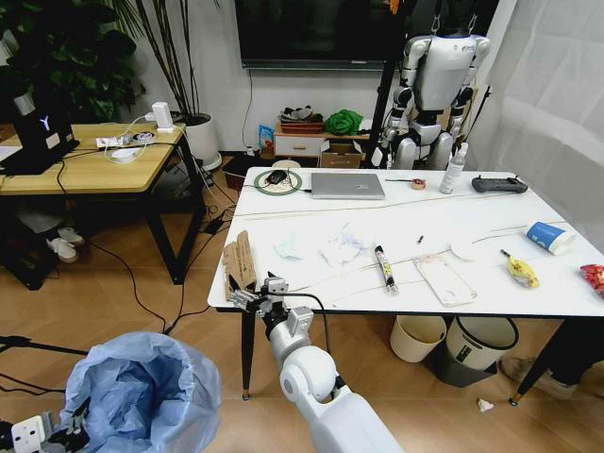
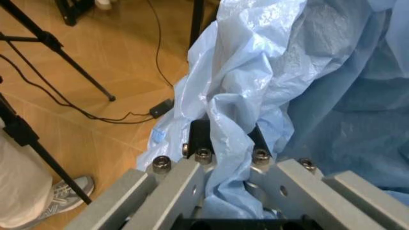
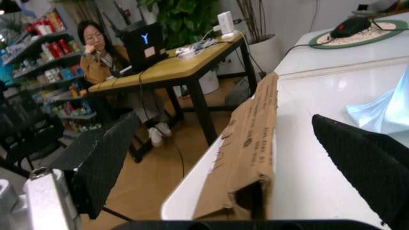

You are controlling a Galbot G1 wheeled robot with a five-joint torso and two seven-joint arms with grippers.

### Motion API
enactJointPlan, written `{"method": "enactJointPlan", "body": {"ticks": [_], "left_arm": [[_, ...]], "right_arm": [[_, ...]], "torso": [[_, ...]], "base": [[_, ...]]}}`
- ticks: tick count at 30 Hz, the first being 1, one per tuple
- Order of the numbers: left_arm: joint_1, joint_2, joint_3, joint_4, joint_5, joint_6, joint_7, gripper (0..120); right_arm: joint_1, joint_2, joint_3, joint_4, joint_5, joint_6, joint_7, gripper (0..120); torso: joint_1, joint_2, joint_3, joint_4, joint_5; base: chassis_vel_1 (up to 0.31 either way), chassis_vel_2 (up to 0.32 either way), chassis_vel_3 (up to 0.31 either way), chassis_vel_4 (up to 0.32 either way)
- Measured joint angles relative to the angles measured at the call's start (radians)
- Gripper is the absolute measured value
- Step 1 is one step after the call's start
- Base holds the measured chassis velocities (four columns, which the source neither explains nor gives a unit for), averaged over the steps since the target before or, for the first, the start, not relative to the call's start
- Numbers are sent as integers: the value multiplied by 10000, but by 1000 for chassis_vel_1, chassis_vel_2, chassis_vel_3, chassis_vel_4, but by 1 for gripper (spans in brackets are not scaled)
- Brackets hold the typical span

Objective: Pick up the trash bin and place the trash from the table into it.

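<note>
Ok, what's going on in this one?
The left pincer is clamped on the liner of the trash bin, holding it low at the robot's left. The right pincer is open at the table edge, its fingers either side of the cardboard piece, not yet closed. Tissues, a black tube and a blue paper cup lie on the tabletop.

The robot's right arm (image 1: 316, 392) is glossy white with rounded joints, and a thin black cable loops over its wrist. Its right gripper (image 1: 247, 300) is grey metal with black textured fingers (image 3: 367, 167). The left gripper (image 2: 227, 143) has grey metal links, silver screws and black fingers.
</note>
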Motion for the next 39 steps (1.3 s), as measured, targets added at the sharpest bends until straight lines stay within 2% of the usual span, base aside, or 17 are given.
{"method": "enactJointPlan", "body": {"ticks": [5,10,14,20,27,35,39], "left_arm": [[239,-270,66,-287,38,-62,104,0],[323,-512,171,-456,204,-78,141,0],[362,-736,264,-641,337,-80,152,0],[549,-1167,340,-889,587,-187,208,0],[565,-1341,397,-1019,711,-222,228,0],[455,-1316,443,-1011,743,-217,222,0],[397,-1299,499,-963,756,-207,214,0]], "right_arm": [[926,-1331,-828,200,888,12,-217,100],[1589,-1663,-1485,-110,1079,12,-255,100],[2084,-1557,-1673,-592,1056,-91,-249,100],[2836,-1116,-1662,-1311,1393,-816,-38,100],[2892,-1011,-1806,-1615,1934,-1644,105,100],[2827,-822,-1682,-2025,1969,-1912,128,100],[2861,-779,-1603,-2190,1957,-1915,107,86]], "torso": [[0,-3,-1,1,-6],[-2,-4,-3,1,-15],[-2,-6,-3,1,-15],[-2,-8,-4,4,-15],[-2,-8,-5,2,-14],[-3,-9,-5,2,-15],[-3,-9,-5,1,-15]], "base": [[0,0,0,0],[0,0,0,0],[0,0,0,0],[0,0,0,0],[0,0,0,0],[0,0,0,0],[0,0,0,0]]}}
